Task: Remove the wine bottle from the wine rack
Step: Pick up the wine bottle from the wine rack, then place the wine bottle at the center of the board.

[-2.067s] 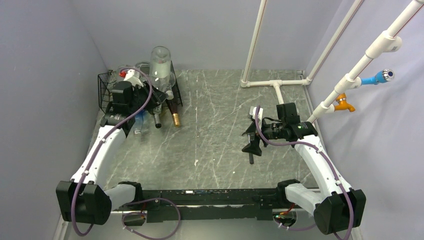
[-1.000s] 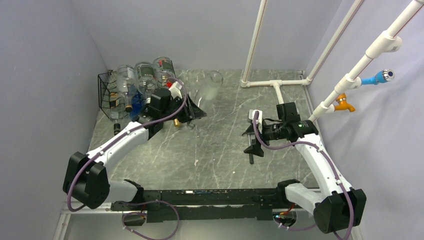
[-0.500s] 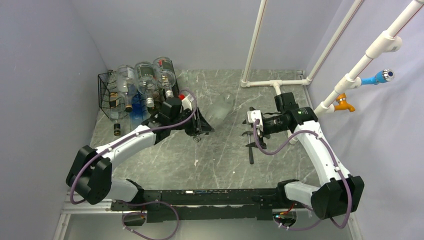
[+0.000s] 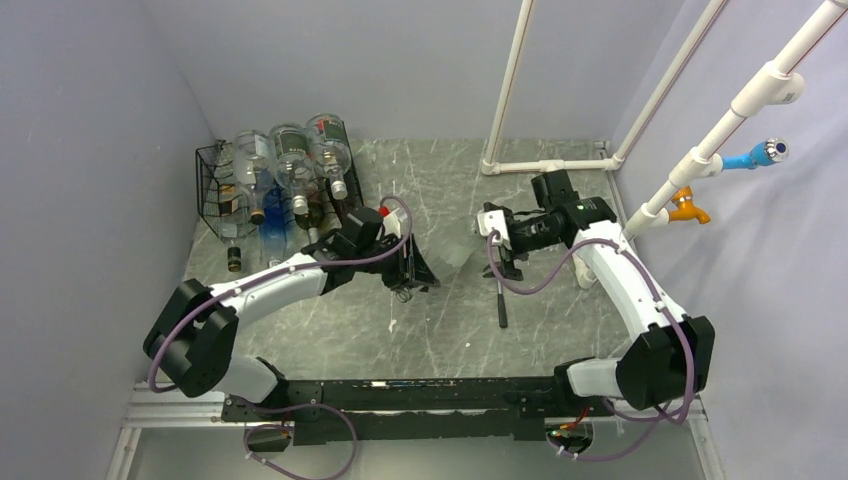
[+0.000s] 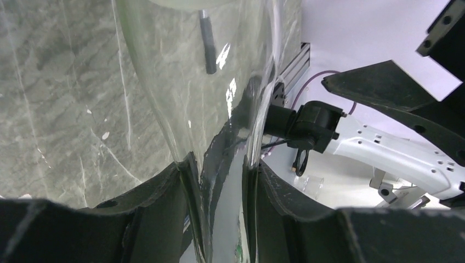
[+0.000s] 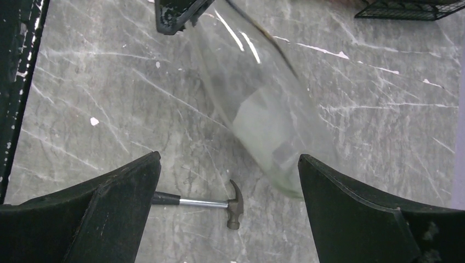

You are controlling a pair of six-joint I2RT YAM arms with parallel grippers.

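While the wine rack (image 4: 212,185) sits at upper left, left end effector (image 5: 219,170) clamps the wine bottle (image 6: 257,109) by its neck at mid-frame, right end effector (image 6: 228,160) spread wide around its base, hammer (image 6: 233,204) just below.

Glossy clear glass wine bottle (image 6: 263,115)

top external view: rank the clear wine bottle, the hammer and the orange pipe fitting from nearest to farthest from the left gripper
1. clear wine bottle, held in the left gripper, mid-scene.
2. hammer, lying flat a little to the gripper's right.
3. orange pipe fitting, high up at the far right.
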